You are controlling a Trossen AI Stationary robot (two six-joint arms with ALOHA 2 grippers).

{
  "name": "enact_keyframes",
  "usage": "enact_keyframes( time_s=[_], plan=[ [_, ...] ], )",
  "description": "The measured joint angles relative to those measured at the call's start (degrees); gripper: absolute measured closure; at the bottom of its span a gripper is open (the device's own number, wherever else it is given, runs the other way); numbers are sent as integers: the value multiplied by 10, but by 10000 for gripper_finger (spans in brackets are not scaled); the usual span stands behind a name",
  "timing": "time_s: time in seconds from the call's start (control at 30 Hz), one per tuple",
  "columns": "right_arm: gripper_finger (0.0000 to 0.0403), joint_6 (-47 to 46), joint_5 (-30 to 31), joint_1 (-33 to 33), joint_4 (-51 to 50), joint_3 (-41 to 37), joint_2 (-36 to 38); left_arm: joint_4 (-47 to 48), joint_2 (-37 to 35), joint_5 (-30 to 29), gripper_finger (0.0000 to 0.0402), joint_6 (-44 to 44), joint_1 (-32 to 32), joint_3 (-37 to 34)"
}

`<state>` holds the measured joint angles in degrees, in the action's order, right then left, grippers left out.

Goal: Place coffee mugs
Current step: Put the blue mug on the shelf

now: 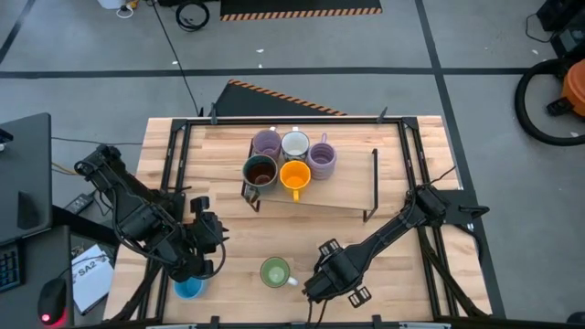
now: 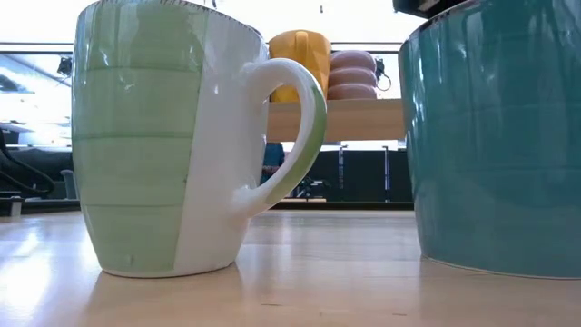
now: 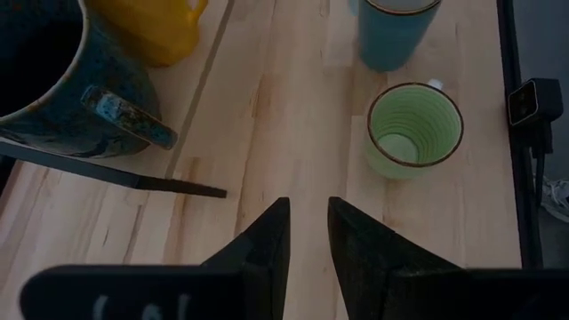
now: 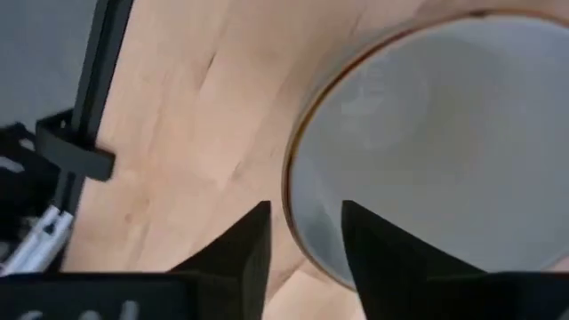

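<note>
High view, right gripper (image 1: 322,280) beside green mug (image 1: 273,271)

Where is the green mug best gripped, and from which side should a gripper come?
Grip the green mug by its wall at the rim, coming down from above with one finger inside. It stands upright, mouth open, and its handle points toward the right gripper, which is close by.

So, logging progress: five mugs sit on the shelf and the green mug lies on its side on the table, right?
Not quite. The green mug stands upright on the table, base flat and handle out to one side, as the low view shows. The rest holds: five mugs sit on the shelf.
</note>
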<state>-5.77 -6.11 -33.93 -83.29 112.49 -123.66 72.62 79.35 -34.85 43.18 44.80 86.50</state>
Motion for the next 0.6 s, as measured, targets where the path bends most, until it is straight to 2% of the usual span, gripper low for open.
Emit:
enact_keyframes(
  time_s=[0.17, 0.3, 0.43, 0.6],
  plan=[
    [205, -111, -10, -2, -2, 6, 0, 0, 0, 0, 317, 1, 0, 0],
    [181, -239, -21, 4, 10, 32, 0, -6, 0, 0, 317, 1, 0, 0],
    [173, -366, 1, 16, 38, 68, 1, -17, 0, 0, 317, -2, 0, 0],
    [175, -518, 34, 33, 79, 75, 1, -22, 0, 0, 317, -2, 0, 0]
  ],
)
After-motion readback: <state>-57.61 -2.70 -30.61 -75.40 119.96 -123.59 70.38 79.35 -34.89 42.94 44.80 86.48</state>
